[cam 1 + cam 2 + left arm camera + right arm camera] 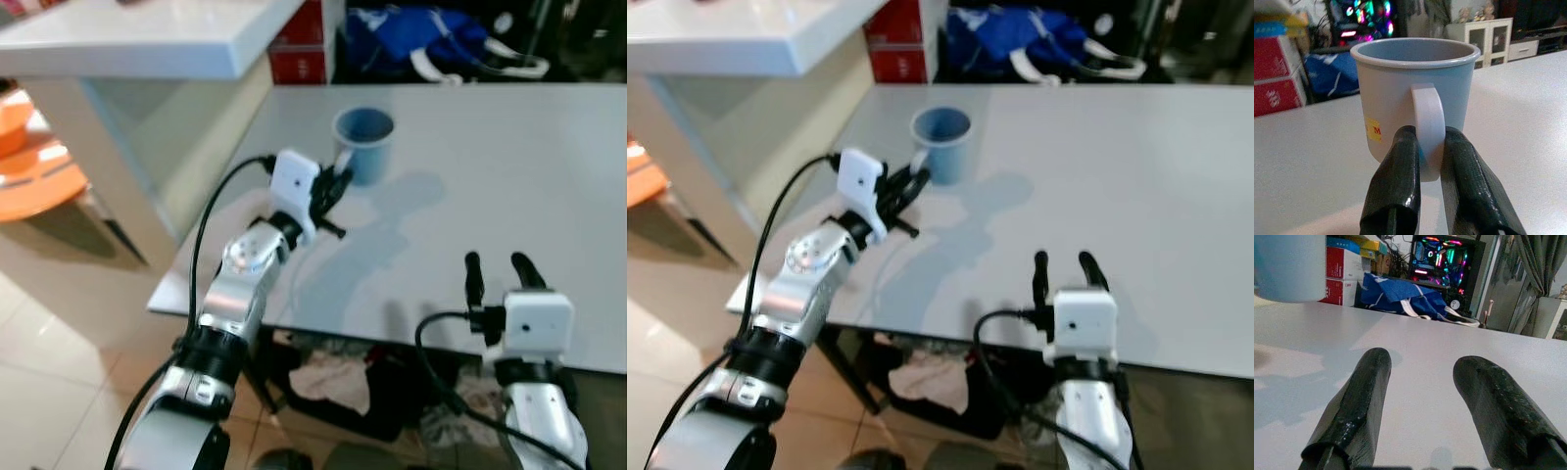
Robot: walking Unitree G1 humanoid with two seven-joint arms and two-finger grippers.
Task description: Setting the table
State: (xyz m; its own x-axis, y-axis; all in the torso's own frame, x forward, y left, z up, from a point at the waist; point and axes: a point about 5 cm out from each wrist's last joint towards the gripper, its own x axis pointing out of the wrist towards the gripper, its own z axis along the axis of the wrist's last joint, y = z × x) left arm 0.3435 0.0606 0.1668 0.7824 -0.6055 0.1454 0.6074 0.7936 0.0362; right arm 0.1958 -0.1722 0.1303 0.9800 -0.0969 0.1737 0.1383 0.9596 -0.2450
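A pale blue mug (364,143) is held upright above the white table (509,186), near its left side. My left gripper (338,183) reaches in from the left and is shut on the mug's white handle (1427,128); the wrist view shows both black fingers (1396,186) pinching the handle from either side. My right gripper (498,266) hovers low over the table's near edge, well to the right of the mug, open with nothing between its fingers (1359,401).
A white counter (147,39) juts over the far left. Red boxes (299,44) and a blue bag (411,39) sit behind the table's far edge. An orange seat (34,166) is at the left. Clothes (333,382) lie on the floor under the table.
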